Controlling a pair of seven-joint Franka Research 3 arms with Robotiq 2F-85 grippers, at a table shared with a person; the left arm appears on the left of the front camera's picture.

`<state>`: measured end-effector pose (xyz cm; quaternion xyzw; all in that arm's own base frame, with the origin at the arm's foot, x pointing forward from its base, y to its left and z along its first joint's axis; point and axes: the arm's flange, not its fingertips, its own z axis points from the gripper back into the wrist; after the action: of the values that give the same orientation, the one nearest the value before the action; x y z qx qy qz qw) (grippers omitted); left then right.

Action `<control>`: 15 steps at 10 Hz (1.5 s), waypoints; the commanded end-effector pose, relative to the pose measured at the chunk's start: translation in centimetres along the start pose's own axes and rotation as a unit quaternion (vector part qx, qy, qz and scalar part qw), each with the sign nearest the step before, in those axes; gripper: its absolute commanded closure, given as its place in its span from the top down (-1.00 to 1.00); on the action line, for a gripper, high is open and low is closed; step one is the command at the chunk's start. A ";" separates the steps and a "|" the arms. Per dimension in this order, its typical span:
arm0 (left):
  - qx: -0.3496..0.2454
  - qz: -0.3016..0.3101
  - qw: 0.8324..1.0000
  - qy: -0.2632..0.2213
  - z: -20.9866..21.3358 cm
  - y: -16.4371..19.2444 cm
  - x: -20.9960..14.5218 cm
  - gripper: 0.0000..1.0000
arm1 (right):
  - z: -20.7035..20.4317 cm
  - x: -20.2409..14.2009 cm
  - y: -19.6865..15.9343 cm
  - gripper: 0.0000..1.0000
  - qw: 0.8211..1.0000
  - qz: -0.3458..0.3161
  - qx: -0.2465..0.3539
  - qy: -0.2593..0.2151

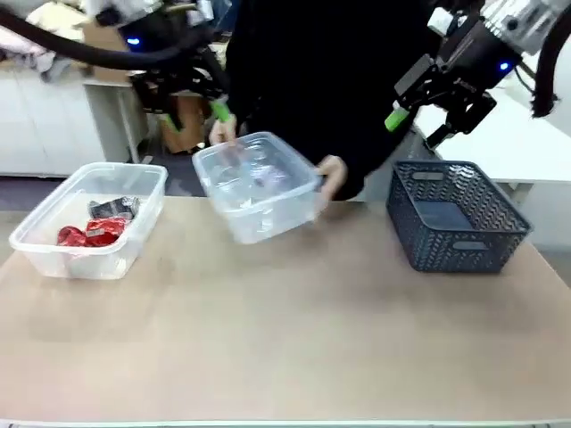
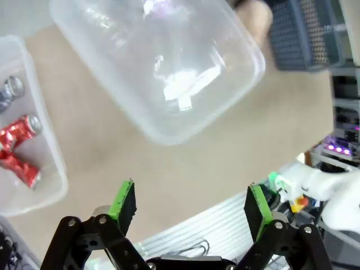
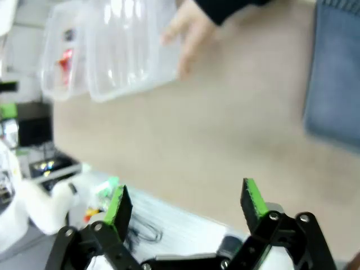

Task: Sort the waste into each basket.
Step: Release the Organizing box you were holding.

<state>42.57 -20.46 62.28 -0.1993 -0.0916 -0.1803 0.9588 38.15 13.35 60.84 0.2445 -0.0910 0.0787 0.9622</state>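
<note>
A clear basket stands at the table's left with crushed red cans and a black-silver can inside. A person's hands hold a second clear basket tilted above the table's far middle; clear bottles lie in it, one showing pink. My left gripper hangs open high at the back left, empty. My right gripper hangs open high at the back right, empty. The left wrist view looks past my left gripper at the tilted basket and red cans.
A dark blue-grey lattice basket stands at the right of the table, below my right gripper. The person in a dark top stands at the far side. The near half of the table is bare tan surface.
</note>
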 end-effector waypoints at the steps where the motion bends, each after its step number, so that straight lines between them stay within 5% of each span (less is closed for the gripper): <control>1: -0.018 -0.033 0.999 0.004 1.3 -1.8 -5.8 1.00 | 1.7 -6.1 -1.2 1.00 0.999 -0.003 0.021 0.026; 4: -0.011 -0.064 0.997 0.039 -0.7 -5.6 -11.7 1.00 | -0.3 -13.7 -0.8 1.00 0.997 0.066 -0.029 0.036; 5: -0.004 -0.044 0.999 0.021 2.6 -5.0 -8.8 1.00 | 2.7 -10.4 -0.2 1.00 0.999 0.019 0.017 0.041; 8: 0.001 -0.052 0.998 0.031 1.5 -5.7 -10.5 1.00 | 1.7 -12.6 -0.2 1.00 0.999 0.029 0.000 0.042; 9: -0.127 -0.065 0.990 0.007 2.5 -4.7 -10.1 1.00 | 3.3 -11.9 -1.5 1.00 0.985 0.018 0.166 0.034; 11: -0.329 0.004 0.939 -0.101 6.3 0.1 -13.6 1.00 | 6.9 -12.9 -6.1 1.00 0.892 -0.128 0.431 -0.041; 13: -0.421 0.111 0.868 -0.240 6.2 4.7 -18.0 1.00 | 8.3 -13.4 -11.0 1.00 0.793 -0.267 0.541 -0.084; 15: -0.429 0.221 0.849 -0.217 2.6 6.1 -20.4 1.00 | 8.1 -12.5 -12.1 1.00 0.765 -0.304 0.558 -0.108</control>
<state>27.16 -5.65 60.07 -0.6147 -0.1484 -0.0104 0.7746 26.52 -4.68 59.90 0.6773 -0.0286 -0.0920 0.7293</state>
